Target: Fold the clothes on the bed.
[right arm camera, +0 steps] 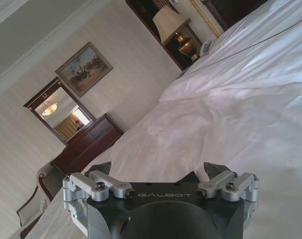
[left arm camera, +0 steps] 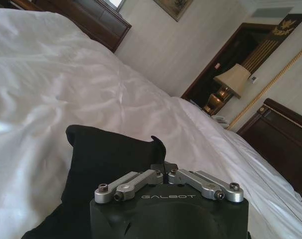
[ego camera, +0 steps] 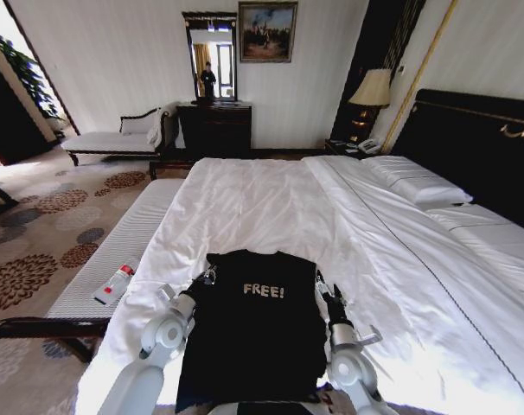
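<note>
**Black T-shirt lies folded on the near side of the bed, a gripper at each side**

A black T-shirt (ego camera: 253, 333) lies on the near side of a large bed (ego camera: 271, 207) covered in white sheets. It forms a narrow upright rectangle, its sides turned in, with the white word "FREE!" facing up near its far edge.

The left gripper (ego camera: 201, 281) sits at the shirt's left edge, near the far corner. In the left wrist view its jaws are drawn together and clenched on a raised fold of the black fabric.

The right gripper (ego camera: 327, 294) sits at the shirt's right edge, level with the left one. In the right wrist view its jaws stand spread apart and released, with only a small peak of black fabric between them and white sheet beyond.

Pillows (ego camera: 422, 186) lie at the head of the bed against a dark headboard (ego camera: 478, 138). A white-cushioned bench (ego camera: 115, 251) stands along the bed's left side.
</note>
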